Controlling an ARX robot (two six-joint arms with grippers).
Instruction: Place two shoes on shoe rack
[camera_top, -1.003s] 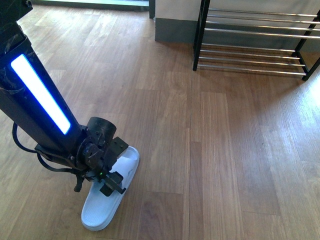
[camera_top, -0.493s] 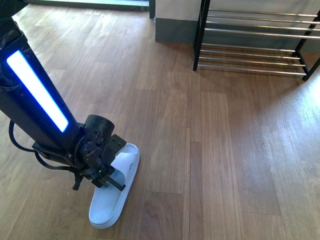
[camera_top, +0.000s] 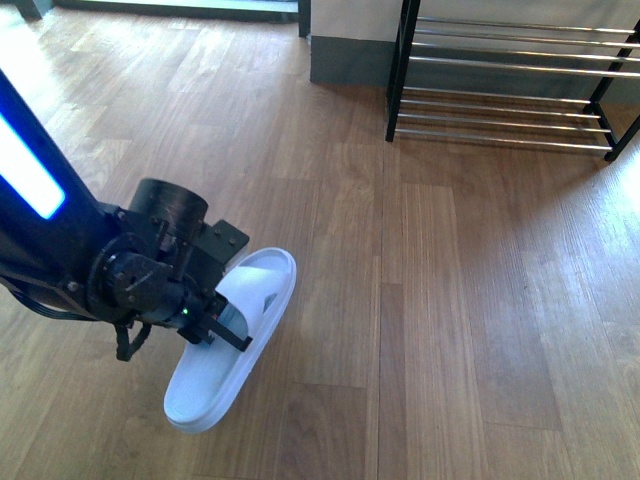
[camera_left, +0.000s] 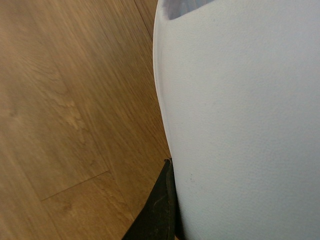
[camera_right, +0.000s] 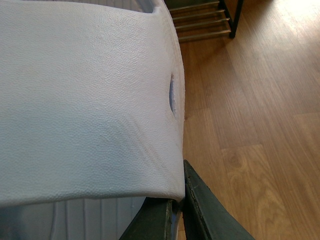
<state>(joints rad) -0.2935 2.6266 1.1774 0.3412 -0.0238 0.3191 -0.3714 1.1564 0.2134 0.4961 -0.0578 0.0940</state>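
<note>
The shoes here are white slippers. In the front view my left gripper (camera_top: 228, 330) is shut on the strap of one white slipper (camera_top: 215, 385), holding it tilted above the wood floor at the lower left. The left wrist view is mostly filled by that slipper's white strap (camera_left: 240, 120), with one dark finger (camera_left: 159, 210) pressed against it. My right gripper (camera_right: 179, 200) is shut on the edge of the other white slipper's strap (camera_right: 85, 100); this arm is outside the front view. The shoe rack (camera_top: 510, 80), with a black frame and chrome bars, stands at the far right and holds nothing.
Bare wood floor (camera_top: 450, 300) lies between the held slipper and the rack. A grey wall base (camera_top: 350, 60) stands left of the rack. The rack's lower bars (camera_right: 200, 20) show in the right wrist view, beyond the slipper.
My left arm has risen with its slipper; the slipper has left the floor, looks larger and sits more tilted.
</note>
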